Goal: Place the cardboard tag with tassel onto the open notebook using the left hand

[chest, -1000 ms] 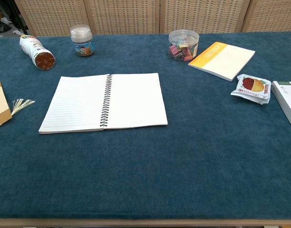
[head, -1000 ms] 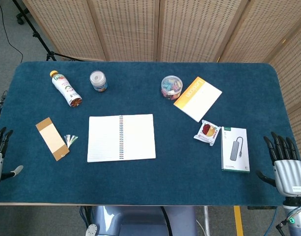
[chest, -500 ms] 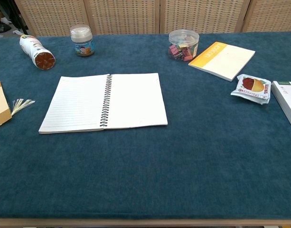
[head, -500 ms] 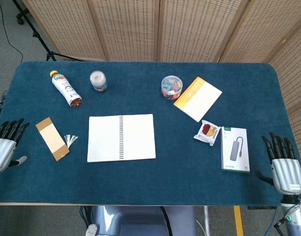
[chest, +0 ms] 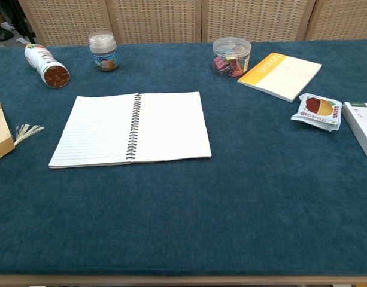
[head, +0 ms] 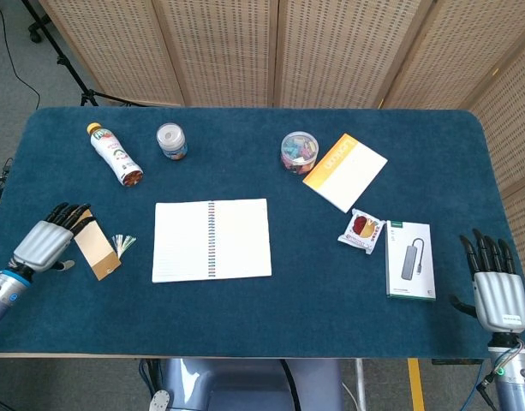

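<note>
Currently the dark blue felt-covered table [head: 245, 317] carries eight loose items. Largest is one white spiral-bound notebook [head: 211, 240], lying open and flat at centre, so its pages are ready to receive the tag. Next, one orange-and-white closed pad [head: 344, 171], one white boxed hub [head: 410, 259], one labelled plastic bottle lying on its side [head: 115, 155], one brown cardboard tag with pale tassel [head: 96, 246], one clear tub of coloured clips [head: 299, 151], one small capped jar [head: 171, 141], one red-printed snack packet [head: 362, 229]. Your left hand [head: 50, 241] hovers over the tag's outer end, fingers extended and slightly apart, holding nothing; contact cannot be confirmed. The tag lies well left of the notebook, tassel pointing toward it. Your right hand [head: 496, 288] hovers spread at the table's near right edge, empty, presumably parked clear.
</note>
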Robot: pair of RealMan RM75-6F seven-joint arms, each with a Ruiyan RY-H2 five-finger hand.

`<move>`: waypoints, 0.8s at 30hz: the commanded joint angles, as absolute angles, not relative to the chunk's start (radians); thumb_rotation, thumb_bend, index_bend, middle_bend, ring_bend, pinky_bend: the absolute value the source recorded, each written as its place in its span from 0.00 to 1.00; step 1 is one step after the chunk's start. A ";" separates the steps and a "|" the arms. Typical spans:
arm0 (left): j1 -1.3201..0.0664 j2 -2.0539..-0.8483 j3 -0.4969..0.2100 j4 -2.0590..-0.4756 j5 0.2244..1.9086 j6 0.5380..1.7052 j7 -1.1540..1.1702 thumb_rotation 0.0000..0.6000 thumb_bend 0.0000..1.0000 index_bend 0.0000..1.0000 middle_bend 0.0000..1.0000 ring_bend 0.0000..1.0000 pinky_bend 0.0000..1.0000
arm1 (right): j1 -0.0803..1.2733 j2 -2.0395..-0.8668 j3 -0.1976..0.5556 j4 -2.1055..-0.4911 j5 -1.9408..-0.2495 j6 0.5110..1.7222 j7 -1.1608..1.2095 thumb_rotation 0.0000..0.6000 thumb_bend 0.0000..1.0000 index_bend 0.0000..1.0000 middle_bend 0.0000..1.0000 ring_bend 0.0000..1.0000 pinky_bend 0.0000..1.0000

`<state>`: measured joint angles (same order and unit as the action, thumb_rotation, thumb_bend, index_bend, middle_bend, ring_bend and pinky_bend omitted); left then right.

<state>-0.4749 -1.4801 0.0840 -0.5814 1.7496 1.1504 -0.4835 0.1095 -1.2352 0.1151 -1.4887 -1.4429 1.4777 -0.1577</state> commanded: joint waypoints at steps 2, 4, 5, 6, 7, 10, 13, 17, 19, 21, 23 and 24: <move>-0.490 -1.512 0.107 -0.546 1.758 1.140 -0.496 1.00 0.16 0.18 0.00 0.00 0.00 | 0.111 -1.236 0.113 -1.488 -1.440 1.472 -0.158 1.00 0.00 0.03 0.00 0.00 0.00; -0.497 -1.520 0.113 -0.541 1.758 1.137 -0.503 1.00 0.17 0.18 0.00 0.00 0.00 | 0.112 -1.235 0.113 -1.488 -1.441 1.471 -0.158 1.00 0.00 0.03 0.00 0.00 0.00; -0.503 -1.523 0.116 -0.541 1.757 1.133 -0.504 1.00 0.19 0.19 0.00 0.00 0.00 | 0.111 -1.235 0.112 -1.488 -1.440 1.471 -0.158 1.00 0.00 0.03 0.00 0.00 0.00; -0.506 -1.523 0.118 -0.542 1.757 1.131 -0.503 1.00 0.20 0.19 0.00 0.00 0.00 | 0.111 -1.234 0.112 -1.489 -1.440 1.471 -0.158 1.00 0.00 0.03 0.00 0.00 0.00; -0.509 -1.523 0.120 -0.544 1.756 1.129 -0.503 1.00 0.21 0.20 0.00 0.00 0.00 | 0.111 -1.233 0.113 -1.489 -1.439 1.472 -0.157 1.00 0.00 0.03 0.00 0.00 0.00; -0.515 -1.519 0.129 -0.557 1.754 1.121 -0.504 1.00 0.21 0.21 0.00 0.00 0.00 | 0.110 -1.230 0.115 -1.492 -1.435 1.473 -0.152 1.00 0.00 0.03 0.00 0.00 0.00; -0.516 -1.516 0.138 -0.568 1.751 1.115 -0.502 1.00 0.21 0.22 0.00 0.00 0.00 | 0.110 -1.226 0.116 -1.494 -1.431 1.470 -0.147 1.00 0.00 0.03 0.00 0.00 0.00; -0.515 -1.516 0.144 -0.570 1.745 1.114 -0.491 1.00 0.21 0.22 0.00 0.00 0.00 | 0.111 -1.223 0.116 -1.495 -1.428 1.465 -0.144 1.00 0.00 0.03 0.00 0.00 0.00; -0.514 -1.516 0.147 -0.571 1.741 1.109 -0.491 1.00 0.21 0.22 0.00 0.00 0.00 | 0.112 -1.222 0.116 -1.495 -1.427 1.463 -0.143 1.00 0.00 0.03 0.00 0.00 0.00; -0.515 -1.516 0.149 -0.570 1.738 1.105 -0.492 1.00 0.21 0.23 0.00 0.00 0.00 | 0.113 -1.222 0.116 -1.494 -1.426 1.462 -0.142 1.00 0.00 0.03 0.00 0.00 0.00; -0.516 -1.516 0.153 -0.568 1.735 1.100 -0.495 1.00 0.20 0.23 0.00 0.00 0.00 | 0.113 -1.222 0.116 -1.494 -1.424 1.460 -0.142 1.00 0.00 0.03 0.00 0.00 0.00; -0.517 -1.517 0.156 -0.567 1.736 1.096 -0.495 1.00 0.20 0.23 0.00 0.00 0.00 | 0.113 -1.221 0.116 -1.495 -1.423 1.459 -0.142 1.00 0.00 0.03 0.00 0.00 0.00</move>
